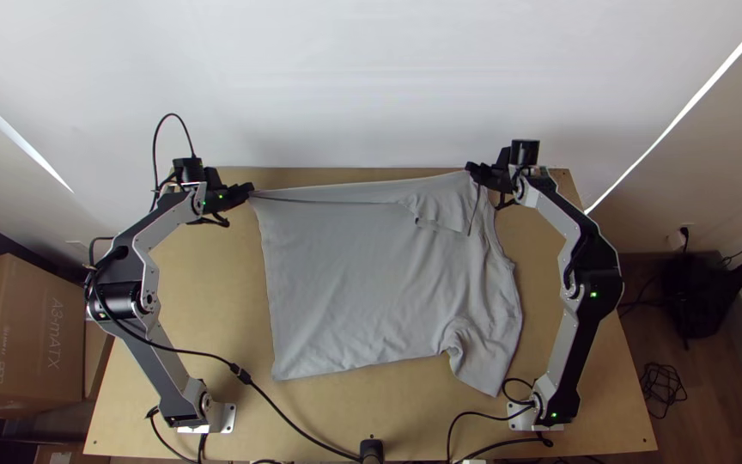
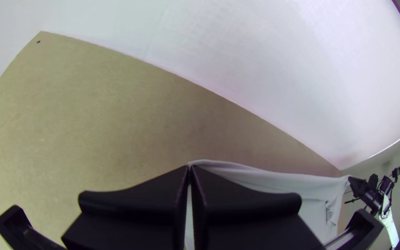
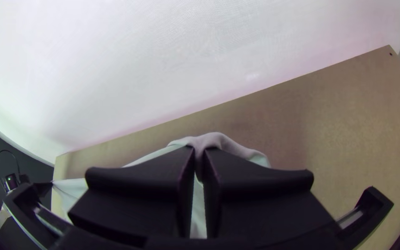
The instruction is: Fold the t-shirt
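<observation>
The fingers of the left gripper (image 2: 190,167) are closed together on the far left corner of the t-shirt (image 1: 345,275), at the hem end; those of the right gripper (image 3: 201,150) pinch a gathered bit of cloth at the far shoulder, with a soft fold bulging up around the tips. Between the two, the far edge is drawn nearly straight, close to the far edge of the table (image 1: 208,301), with a narrow band of doubled or creased cloth running along it. Toward the right end of that band a sleeve (image 1: 444,210) seems to lie turned in over the body. The rest of the shirt is spread over the middle of the table, hem to the left, neck end to the right, mostly smooth but rumpled on the right; the near sleeve (image 1: 478,365) sticks out toward the near right. As I judge it, the folding is at an early stage: the shirt is laid out and its far side gripped, with at most a strip there turned in. The main folds remain, including the near sleeve and the body. The next move probably calls for both grippers to carry the far edge nearer together, keeping it taut so the band does not slump or twist.
</observation>
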